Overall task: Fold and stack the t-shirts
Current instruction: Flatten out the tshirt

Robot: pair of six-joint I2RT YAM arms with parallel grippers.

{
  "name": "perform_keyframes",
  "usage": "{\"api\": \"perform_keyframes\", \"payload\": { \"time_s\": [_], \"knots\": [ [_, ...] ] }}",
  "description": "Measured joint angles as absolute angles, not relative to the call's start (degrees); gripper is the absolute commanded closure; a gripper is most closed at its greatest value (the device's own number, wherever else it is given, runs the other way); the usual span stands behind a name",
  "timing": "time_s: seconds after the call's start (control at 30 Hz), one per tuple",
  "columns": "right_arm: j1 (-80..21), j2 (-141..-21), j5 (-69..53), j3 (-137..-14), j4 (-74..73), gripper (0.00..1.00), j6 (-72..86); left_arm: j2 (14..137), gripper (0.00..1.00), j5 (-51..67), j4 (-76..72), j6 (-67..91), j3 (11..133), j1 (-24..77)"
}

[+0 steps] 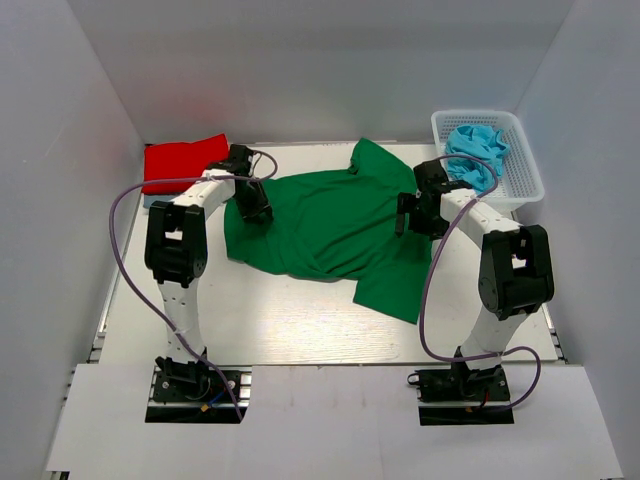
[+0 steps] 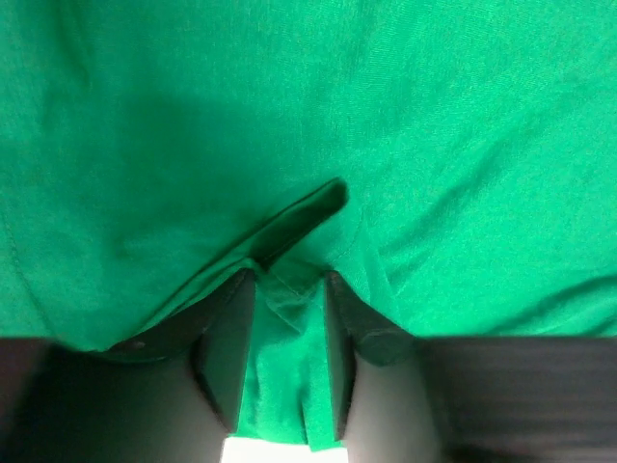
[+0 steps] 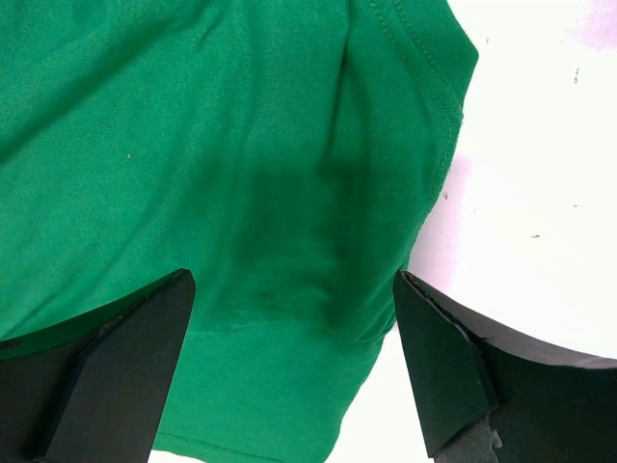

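Note:
A dark green t-shirt (image 1: 335, 225) lies spread and rumpled across the middle of the table. My left gripper (image 1: 256, 212) is at its left edge, closing on a fold of the green cloth (image 2: 289, 328). My right gripper (image 1: 412, 222) hovers over the shirt's right side, jaws wide open, with green cloth (image 3: 241, 193) and its hem below them. A bright red t-shirt (image 1: 182, 163) lies folded at the back left. A turquoise shirt is bunched in the basket.
A white mesh basket (image 1: 527, 170) stands at the back right. White walls close in the table on three sides. Purple cables loop beside each arm.

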State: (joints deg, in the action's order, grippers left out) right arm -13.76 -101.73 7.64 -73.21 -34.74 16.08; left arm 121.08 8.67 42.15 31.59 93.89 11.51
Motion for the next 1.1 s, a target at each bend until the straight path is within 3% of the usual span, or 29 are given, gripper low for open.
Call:
{"api": "perform_keyframes", "payload": {
  "time_s": [0.1,0.43,0.6,0.87,1.1],
  "knots": [
    [-13.6,-101.7,7.6,-73.2,-34.8,0.11,16.1,121.6,0.64,8.2,42.8,32.0,95.0,11.6],
    [-13.0,-101.7,7.6,-73.2,-34.7,0.11,16.0,121.7,0.63,7.5,43.4,32.2,95.3,11.8],
    [-12.8,-101.7,7.7,-72.7,-34.6,0.11,16.0,122.4,1.00,7.7,43.4,32.5,95.3,12.1],
    [-12.8,-101.0,7.7,-71.3,-35.1,0.11,16.1,121.2,1.00,7.0,46.8,32.4,94.9,12.2],
    [-12.8,-95.8,7.8,-70.0,-39.3,0.11,18.3,109.8,1.00,3.4,54.2,33.1,90.5,12.2]
  ]
}}
